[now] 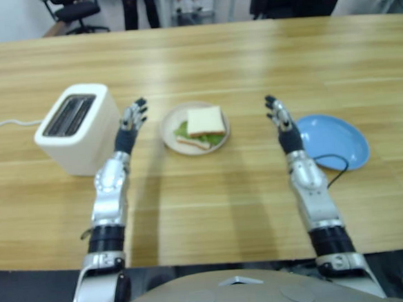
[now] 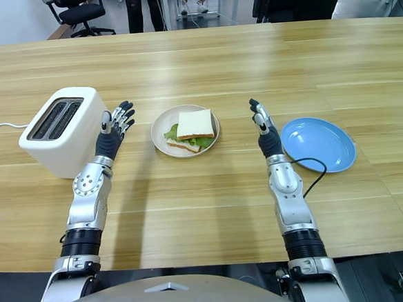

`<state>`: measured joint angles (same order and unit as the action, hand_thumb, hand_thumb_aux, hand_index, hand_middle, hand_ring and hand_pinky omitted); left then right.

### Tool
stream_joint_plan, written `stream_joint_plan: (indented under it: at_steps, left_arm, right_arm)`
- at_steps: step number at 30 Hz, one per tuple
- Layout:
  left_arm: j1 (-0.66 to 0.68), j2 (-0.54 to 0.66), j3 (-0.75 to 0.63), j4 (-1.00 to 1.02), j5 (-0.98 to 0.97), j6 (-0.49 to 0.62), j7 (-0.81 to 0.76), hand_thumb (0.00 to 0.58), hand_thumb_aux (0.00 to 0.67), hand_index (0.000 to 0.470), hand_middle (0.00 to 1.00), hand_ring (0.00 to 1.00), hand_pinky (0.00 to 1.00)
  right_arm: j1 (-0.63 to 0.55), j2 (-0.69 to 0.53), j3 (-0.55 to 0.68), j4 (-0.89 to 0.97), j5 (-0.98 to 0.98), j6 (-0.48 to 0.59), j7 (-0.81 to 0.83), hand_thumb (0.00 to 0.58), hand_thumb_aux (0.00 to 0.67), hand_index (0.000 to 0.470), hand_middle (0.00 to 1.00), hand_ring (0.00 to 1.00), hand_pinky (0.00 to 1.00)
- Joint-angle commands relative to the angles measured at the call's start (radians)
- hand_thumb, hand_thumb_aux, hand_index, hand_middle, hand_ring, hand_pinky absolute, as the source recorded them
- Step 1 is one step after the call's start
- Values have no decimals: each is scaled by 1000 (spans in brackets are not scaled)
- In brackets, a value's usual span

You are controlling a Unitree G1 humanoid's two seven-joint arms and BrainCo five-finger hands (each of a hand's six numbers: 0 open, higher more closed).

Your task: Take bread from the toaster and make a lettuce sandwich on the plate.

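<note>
Bread (image 2: 195,124) is in neither hand. The left hand (image 2: 115,124) hovers with its fingers (image 2: 124,112) stretched out and lightly spread, holding nothing, just beside the toaster (image 2: 56,146). The right hand (image 2: 262,124) is also held up flat, its fingers (image 2: 255,108) straight and empty, between the two plates.

Between the hands, the round pale plate (image 2: 156,135) carries the assembled sandwich. A white square slice lies on top, green lettuce (image 2: 170,133) pokes out at the left and lower edges, and a second slice shows underneath. By the look of it the stack is already built.

As a judgement, the bread is light, soft and easily dented, and the lettuce is limp and likely to slide. Any further handling is best done at opposite edges of the stack with a gentle pinch, or by moving the plate at its rim instead.

Further out, the white toaster stands at the left of the worktop (image 2: 205,206), its two slots dark with no slice rising from them. The blue plate (image 2: 322,142), at the right and just beside the right forearm, holds nothing.
</note>
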<state>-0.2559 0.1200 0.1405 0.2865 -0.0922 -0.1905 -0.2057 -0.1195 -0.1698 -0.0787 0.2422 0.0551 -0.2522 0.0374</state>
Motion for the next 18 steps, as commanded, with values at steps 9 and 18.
stream_joint_plan:
  at_steps: [9,18]
  left_arm:
    - [-106,-18,11,354,24,-242,95,0,0,0,0,0,0]
    - [-114,-19,-10,380,39,-272,95,0,0,0,0,0,0]
  right_arm:
    - [-76,12,-46,214,2,-131,-11,0,0,0,0,0,0]
    - [-75,10,-48,206,3,-142,0,0,0,0,0,0,0]
